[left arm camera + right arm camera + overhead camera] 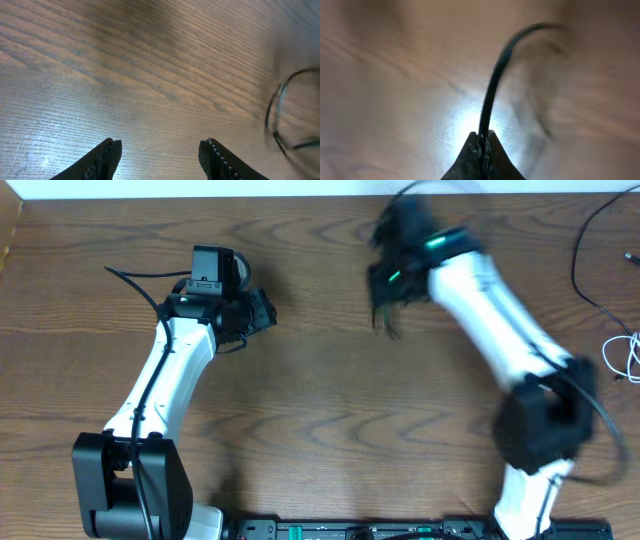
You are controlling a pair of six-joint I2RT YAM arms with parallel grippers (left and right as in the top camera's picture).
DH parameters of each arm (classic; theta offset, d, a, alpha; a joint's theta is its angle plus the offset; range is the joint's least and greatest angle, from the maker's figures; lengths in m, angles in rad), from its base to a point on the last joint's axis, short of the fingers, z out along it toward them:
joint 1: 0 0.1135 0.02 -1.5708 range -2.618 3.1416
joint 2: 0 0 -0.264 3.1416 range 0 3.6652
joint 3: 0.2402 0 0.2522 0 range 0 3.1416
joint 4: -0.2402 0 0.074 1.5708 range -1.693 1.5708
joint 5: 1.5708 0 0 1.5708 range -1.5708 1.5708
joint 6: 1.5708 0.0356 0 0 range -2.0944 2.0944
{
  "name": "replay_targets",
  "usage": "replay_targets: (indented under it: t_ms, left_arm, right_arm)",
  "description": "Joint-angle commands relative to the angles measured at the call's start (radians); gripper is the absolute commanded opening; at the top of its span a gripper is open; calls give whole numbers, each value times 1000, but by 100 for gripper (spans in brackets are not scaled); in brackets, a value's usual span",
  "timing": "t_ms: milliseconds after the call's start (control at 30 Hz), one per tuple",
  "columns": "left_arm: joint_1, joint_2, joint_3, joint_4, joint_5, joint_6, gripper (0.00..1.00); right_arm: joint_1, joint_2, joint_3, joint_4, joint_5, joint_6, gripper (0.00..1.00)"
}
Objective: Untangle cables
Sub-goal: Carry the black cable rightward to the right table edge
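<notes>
**Right end effector (484,136) shut on black cable (492,90); left end effector (160,147) half open, empty**

The wooden desk (320,410) fills all three views. The right arm (490,290) reaches forward and inward across it, and its wrist is blurred in the overhead view. The left arm (160,390) reaches forward with its end effector turned toward the right one, the two well apart.

The right end effector has its fingers pressed together, with the black cable pinched between the tips. From the tips the cable runs straight ahead, then bends off to that end effector's right, above the desk.

The left end effector has its fingers about halfway apart, with only bare desk between and ahead of them. Ahead of it and off to its right, a blurred loop of the black cable shows.

The white cable (622,355) lies in small loops at the desk's edge. It is well to the right of the right end effector, beyond that arm's elbow, and apart from both end effectors.
</notes>
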Motion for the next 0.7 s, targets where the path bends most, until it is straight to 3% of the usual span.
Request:
replay_targets:
  t_ms: [0, 300, 467, 667]
  left_arm:
    - [4, 6, 6, -1, -9, -8, 56]
    - [4, 6, 6, 0, -9, -8, 56]
    - [4, 6, 6, 0, -9, -8, 56]
    - [4, 6, 6, -2, -9, -8, 56]
  right_arm:
    - [-126, -164, 71, -35, 6, -73, 1]
    - [-542, -381, 73, -143, 14, -61, 1]
    - [-748, -418, 73, -241, 48, -61, 1]
    - [-923, -402, 69, -359, 227, -20, 1]
